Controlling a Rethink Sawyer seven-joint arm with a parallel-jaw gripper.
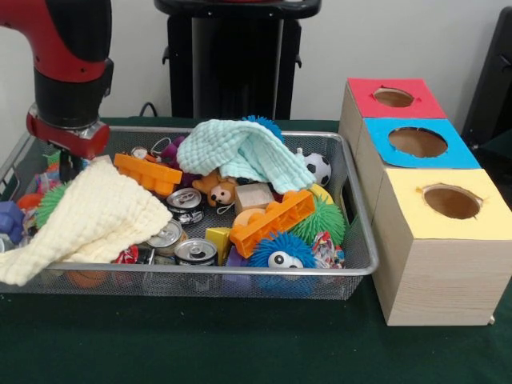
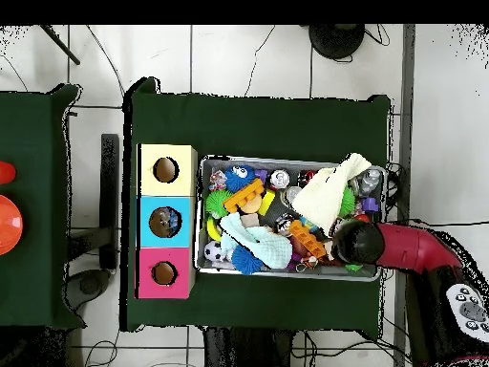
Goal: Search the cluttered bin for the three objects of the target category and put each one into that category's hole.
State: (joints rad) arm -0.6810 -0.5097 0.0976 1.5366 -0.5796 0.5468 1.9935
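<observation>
The silver wire mesh bin point(image 1: 240, 272) is full of jumbled toys and also shows in the overhead view point(image 2: 277, 160). My gripper point(image 1: 70, 166) hangs under the red and black arm point(image 1: 68, 76), low over the bin's left end. It is just behind a cream cloth point(image 1: 88, 220) that hides its tips. From above, the wrist point(image 2: 355, 244) covers it. In the bin lie a mint cloth point(image 1: 244, 152), two orange bricks point(image 1: 148, 172) point(image 1: 272, 220), several cans point(image 1: 196, 252), a soccer ball point(image 1: 318, 168), spiky balls point(image 1: 280, 252) and a small bear point(image 1: 216, 190).
Three wooden boxes with round holes stand right of the bin: red top point(image 1: 396, 98), blue top point(image 1: 416, 142) and yellow top point(image 1: 452, 202). In the overhead view they line the bin's left side point(image 2: 164, 222). A second table with red objects point(image 2: 8, 220) stands at the far left.
</observation>
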